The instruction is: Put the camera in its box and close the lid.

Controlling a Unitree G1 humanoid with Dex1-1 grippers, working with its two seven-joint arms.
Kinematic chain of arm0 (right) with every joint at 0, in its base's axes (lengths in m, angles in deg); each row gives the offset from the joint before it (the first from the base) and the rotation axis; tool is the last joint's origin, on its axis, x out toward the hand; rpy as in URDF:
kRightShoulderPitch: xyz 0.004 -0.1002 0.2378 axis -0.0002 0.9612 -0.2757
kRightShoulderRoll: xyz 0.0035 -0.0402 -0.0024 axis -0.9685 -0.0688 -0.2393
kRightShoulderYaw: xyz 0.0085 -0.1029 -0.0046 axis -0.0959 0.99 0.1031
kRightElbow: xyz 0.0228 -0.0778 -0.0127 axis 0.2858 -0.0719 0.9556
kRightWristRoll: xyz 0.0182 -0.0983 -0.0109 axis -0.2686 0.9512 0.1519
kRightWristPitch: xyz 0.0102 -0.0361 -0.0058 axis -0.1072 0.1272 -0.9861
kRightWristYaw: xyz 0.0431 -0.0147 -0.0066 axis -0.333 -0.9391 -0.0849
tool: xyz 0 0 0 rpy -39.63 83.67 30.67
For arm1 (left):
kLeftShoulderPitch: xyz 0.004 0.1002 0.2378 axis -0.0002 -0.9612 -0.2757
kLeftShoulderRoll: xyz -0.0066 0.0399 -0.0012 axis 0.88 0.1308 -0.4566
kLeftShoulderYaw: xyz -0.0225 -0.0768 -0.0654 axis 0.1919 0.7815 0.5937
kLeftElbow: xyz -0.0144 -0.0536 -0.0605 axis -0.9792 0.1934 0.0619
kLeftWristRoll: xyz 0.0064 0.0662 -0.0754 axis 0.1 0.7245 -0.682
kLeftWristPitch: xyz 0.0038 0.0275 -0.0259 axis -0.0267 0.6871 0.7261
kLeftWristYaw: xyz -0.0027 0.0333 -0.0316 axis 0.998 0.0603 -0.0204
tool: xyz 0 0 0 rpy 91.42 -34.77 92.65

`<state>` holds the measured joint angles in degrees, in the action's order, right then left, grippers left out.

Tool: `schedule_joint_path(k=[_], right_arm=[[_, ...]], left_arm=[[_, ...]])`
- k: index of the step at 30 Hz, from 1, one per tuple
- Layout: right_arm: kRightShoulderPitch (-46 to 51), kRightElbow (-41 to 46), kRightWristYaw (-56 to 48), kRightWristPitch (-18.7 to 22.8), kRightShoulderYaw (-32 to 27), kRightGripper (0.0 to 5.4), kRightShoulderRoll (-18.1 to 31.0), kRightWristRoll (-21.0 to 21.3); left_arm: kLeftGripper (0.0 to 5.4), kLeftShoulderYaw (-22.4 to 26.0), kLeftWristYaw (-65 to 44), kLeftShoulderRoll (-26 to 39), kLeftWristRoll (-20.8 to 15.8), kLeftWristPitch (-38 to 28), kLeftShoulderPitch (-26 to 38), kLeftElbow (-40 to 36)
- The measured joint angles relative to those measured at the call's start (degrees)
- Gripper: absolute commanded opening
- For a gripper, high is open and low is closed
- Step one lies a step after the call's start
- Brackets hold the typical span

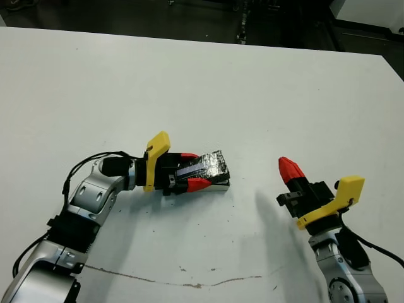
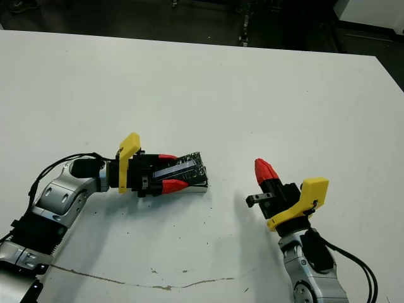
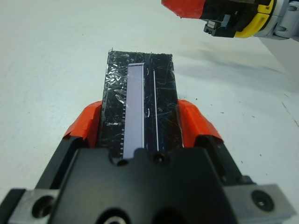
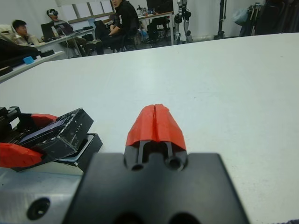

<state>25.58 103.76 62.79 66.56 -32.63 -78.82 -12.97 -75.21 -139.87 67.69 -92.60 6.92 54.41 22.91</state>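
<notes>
The table (image 1: 208, 82) is white and flat, with a thin brownish scratch line (image 1: 170, 281) running across its near part and small dark specks (image 1: 218, 221) scattered around the middle. The box (image 1: 218, 185) rests directly on it, left of centre, its white inside and dark side showing under the lid (image 1: 213, 165), which sits tilted over it. The far edge meets a dark floor.

The lid (image 1: 211, 165) covers nearly all of the box (image 1: 218, 185), of which only a strip shows beneath; whether the camera lies inside cannot be told. The left gripper (image 3: 145, 123) hides the lid's near end. The picture edges cut the desk (image 1: 189, 82) on the left and near sides.
</notes>
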Motion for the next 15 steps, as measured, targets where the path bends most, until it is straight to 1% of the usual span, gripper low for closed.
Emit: schedule_joint_path(k=[10,15], right_arm=[[-0.06,-0.02,-0.1,0.0,-0.09,0.0,0.0,-0.15],[-0.11,-0.03,-0.15,-0.01,-0.1,0.0,0.02,-0.11]], left_arm=[[3.14,-1.25,-0.41,0.37,0.57,-0.42,1.14,0.97],[3.14,-2.07,-3.93,0.56,0.63,-3.61,3.41,5.33]])
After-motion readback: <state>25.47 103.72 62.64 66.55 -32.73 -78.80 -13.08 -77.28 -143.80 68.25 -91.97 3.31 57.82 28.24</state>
